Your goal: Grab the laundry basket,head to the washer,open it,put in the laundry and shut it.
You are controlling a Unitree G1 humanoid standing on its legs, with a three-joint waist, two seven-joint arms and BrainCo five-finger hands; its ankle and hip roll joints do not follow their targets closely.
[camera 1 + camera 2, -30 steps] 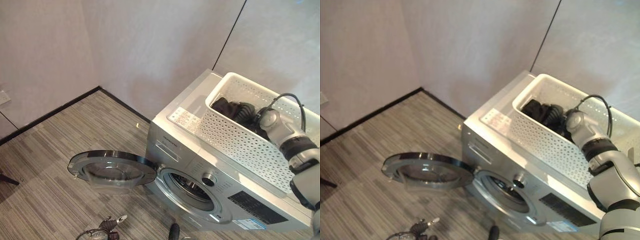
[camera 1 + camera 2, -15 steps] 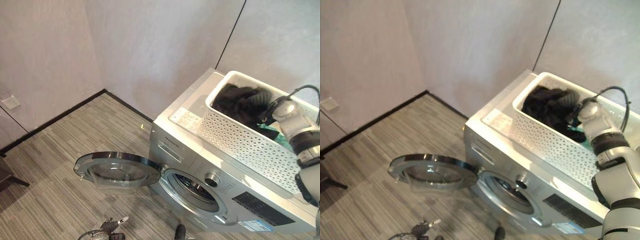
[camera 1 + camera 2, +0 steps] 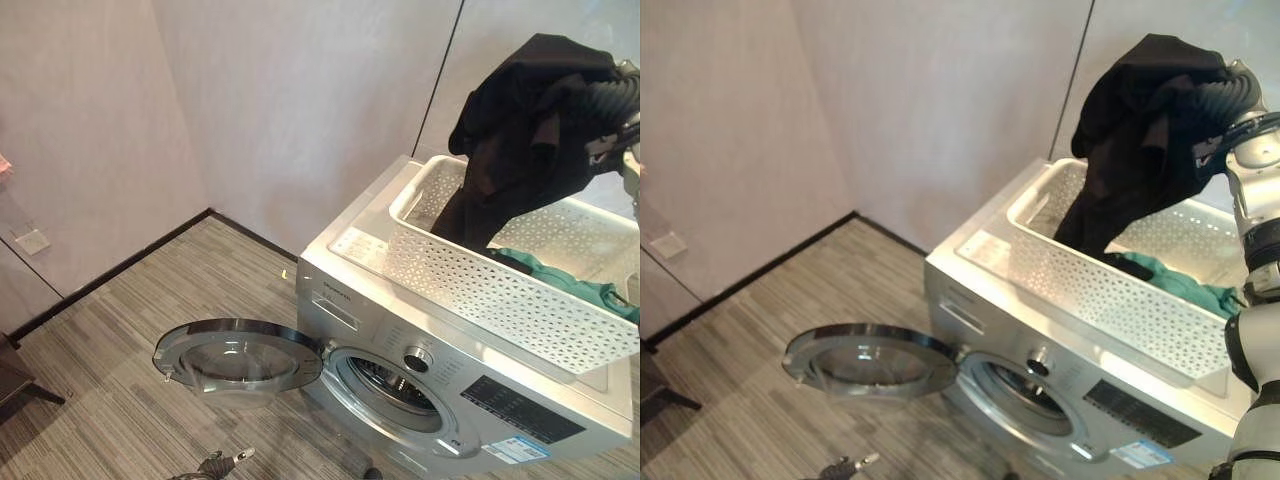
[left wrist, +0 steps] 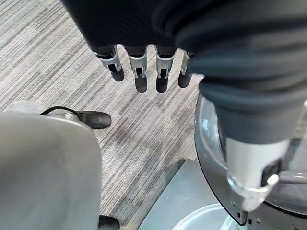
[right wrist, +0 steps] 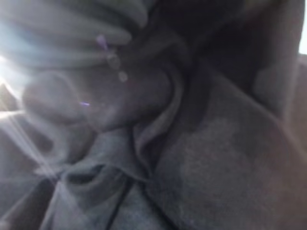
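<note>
My right hand (image 3: 612,96) is raised high above the white perforated laundry basket (image 3: 480,285), with a black garment (image 3: 520,120) bunched round it and hanging down into the basket. In the right wrist view, dark cloth (image 5: 182,158) wraps the hand closely. A green garment (image 3: 560,275) lies in the basket. The basket stands on top of the silver washer (image 3: 350,290). The washer's round door (image 3: 240,355) is swung wide open to the left, and the drum opening (image 3: 395,380) is exposed. My left hand (image 4: 144,72) hangs low over the floor beside the door with straight fingers, holding nothing.
The washer stands against a pale wall in a corner, with a black skirting line along the striped grey floor (image 3: 130,320). A wall socket (image 3: 33,241) sits low on the left wall. A dark furniture leg (image 3: 20,385) shows at the far left edge.
My right hand has risen out of the basket, lifting the black garment high above it and uncovering the green one. The view itself has shifted slightly.
</note>
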